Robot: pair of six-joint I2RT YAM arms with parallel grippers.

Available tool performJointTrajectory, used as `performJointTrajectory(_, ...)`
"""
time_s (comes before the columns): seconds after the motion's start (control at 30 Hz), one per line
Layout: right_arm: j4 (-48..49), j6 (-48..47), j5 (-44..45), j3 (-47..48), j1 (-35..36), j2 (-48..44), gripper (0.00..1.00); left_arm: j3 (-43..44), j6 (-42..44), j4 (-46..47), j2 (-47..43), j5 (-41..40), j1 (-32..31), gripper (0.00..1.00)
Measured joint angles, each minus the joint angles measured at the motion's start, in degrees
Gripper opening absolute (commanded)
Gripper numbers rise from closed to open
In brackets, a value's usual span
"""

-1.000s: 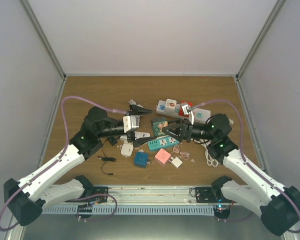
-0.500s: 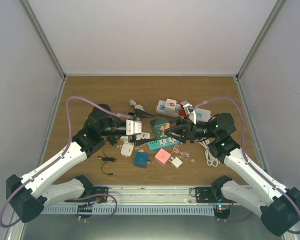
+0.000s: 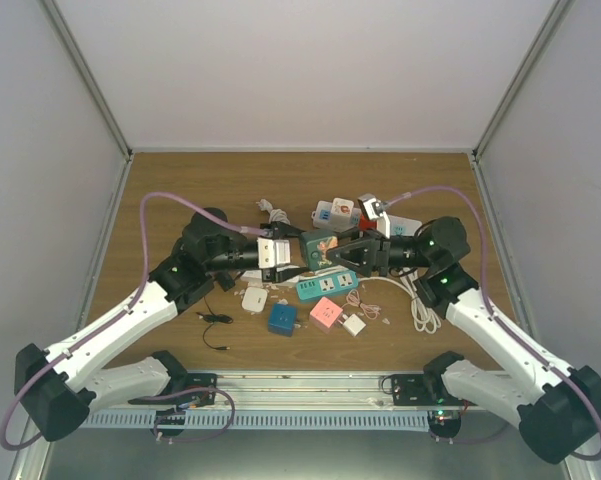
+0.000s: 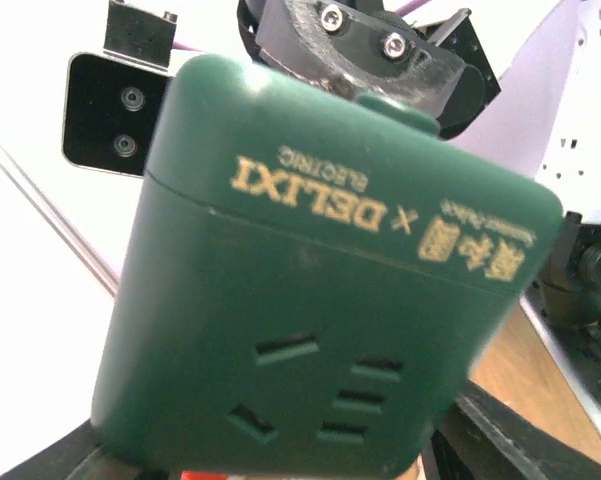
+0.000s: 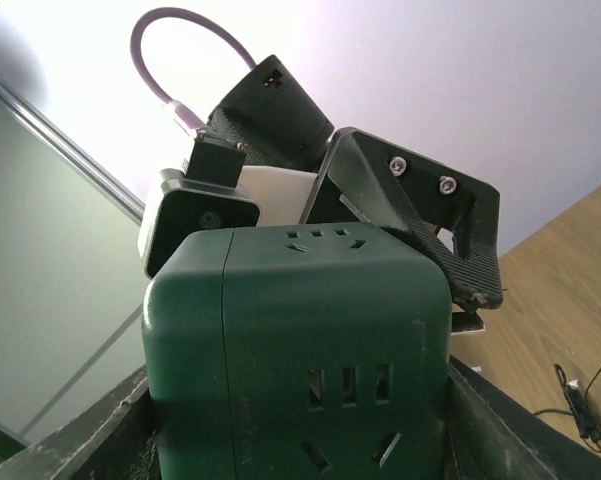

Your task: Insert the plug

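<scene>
My right gripper (image 3: 332, 250) is shut on a dark green cube socket (image 3: 318, 248) and holds it above the table's middle. In the right wrist view the cube (image 5: 300, 340) fills the space between my two fingers, its slotted faces pointing up and toward the camera. My left gripper (image 3: 292, 256) faces the cube from the left, very close, jaws spread wide. In the left wrist view the cube (image 4: 320, 300) fills the frame, with its "DELIXI" lettering and a slotted face. My fingers (image 4: 500, 430) show only at the bottom corners. I see no plug in the left gripper.
A white power strip (image 3: 335, 212) with adapters plugged in lies behind the cube. A teal power strip (image 3: 325, 287), a blue cube (image 3: 282, 318), a pink adapter (image 3: 326, 313), white adapters (image 3: 253, 298) and a black cable (image 3: 215, 325) lie in front. A white cord (image 3: 420, 310) lies to the right.
My right gripper has lifted the green cube a little higher. My left gripper has moved right until it almost meets the cube.
</scene>
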Motion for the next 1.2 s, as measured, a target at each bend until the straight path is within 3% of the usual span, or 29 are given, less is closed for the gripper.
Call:
performJointTrajectory(0.2, -1.6, -0.2, -0.5, 0.3, 0.5, 2.0, 0.57, -1.6, -1.3, 0.9, -0.7, -1.9, -0.2, 0.71)
performJointTrajectory(0.47, -1.9, 0.5, -0.7, 1.2, 0.5, 3.3, 0.57, -2.0, -1.0, 0.7, -1.5, -3.5, -0.1, 0.44)
performJointTrajectory(0.57, -2.0, 0.7, -1.1, 1.6, 0.5, 4.2, 0.57, -2.1, -1.2, 0.3, -1.7, -4.0, 0.0, 0.39)
performJointTrajectory(0.73, -2.4, 1.5, -2.1, 2.3, 0.4, 6.8, 0.57, -2.1, -1.7, -2.4, -1.7, -4.9, 0.8, 0.59)
performJointTrajectory(1.2, -2.4, 4.8, -3.3, 2.3, 0.1, 9.6, 0.56, -3.8, -2.7, -4.4, -2.1, -7.8, 1.0, 0.65)
